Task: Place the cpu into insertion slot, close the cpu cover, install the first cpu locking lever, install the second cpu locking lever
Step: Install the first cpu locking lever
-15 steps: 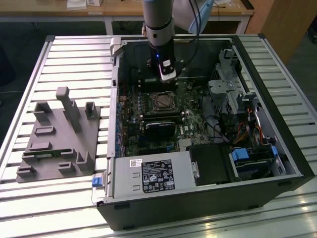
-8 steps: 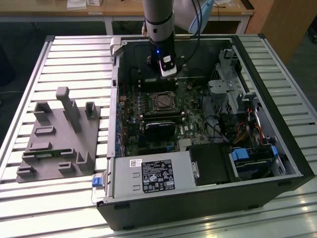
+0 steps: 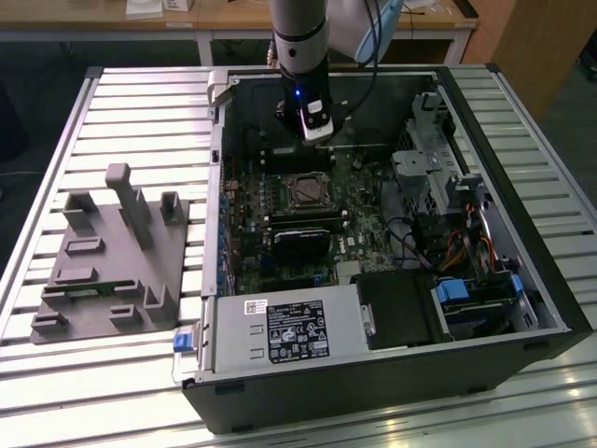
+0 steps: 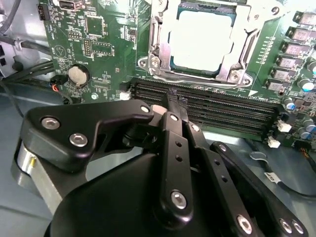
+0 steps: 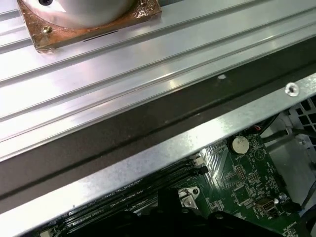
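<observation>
The cpu shows its pale metal top inside the insertion slot on the green board. The silver cpu cover lies flat around it, the chip showing through its window. A thin wire lever runs along the socket's edge nearest the gripper. My gripper hangs over the long black memory slots just beside the socket, its black fingers drawn together with nothing between them. In the exterior view the gripper sits inside the open case, just behind the socket.
The case walls ring the board. A drive cage and cables fill the exterior view's right, and a power supply lies at the front. A grey fixture tray rests on the slatted table. A coin battery sits on the board.
</observation>
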`<state>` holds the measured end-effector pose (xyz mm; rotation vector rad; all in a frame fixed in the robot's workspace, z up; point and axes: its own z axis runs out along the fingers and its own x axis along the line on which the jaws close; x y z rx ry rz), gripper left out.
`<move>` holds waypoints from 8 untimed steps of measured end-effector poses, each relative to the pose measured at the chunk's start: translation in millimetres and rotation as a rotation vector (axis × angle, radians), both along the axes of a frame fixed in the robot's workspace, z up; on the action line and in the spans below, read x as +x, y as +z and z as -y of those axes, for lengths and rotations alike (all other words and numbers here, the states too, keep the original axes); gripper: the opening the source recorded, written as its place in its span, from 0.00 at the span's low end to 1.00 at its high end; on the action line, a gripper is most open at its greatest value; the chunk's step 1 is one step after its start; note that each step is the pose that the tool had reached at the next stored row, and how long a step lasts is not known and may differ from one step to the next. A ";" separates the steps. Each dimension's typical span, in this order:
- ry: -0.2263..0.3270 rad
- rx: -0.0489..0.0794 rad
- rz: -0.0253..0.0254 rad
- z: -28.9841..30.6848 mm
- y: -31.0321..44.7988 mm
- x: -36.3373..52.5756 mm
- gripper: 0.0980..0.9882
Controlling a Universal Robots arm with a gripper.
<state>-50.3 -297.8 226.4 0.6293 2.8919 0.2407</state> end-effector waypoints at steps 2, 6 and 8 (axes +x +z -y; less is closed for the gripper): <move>0.000 0.000 -0.0001 0.0 0.0 0.0 0.01; 0.000 -0.022 -0.0158 0.0 -0.9 0.2 0.01; 0.000 -0.037 -0.0222 0.0 -1.2 0.6 0.01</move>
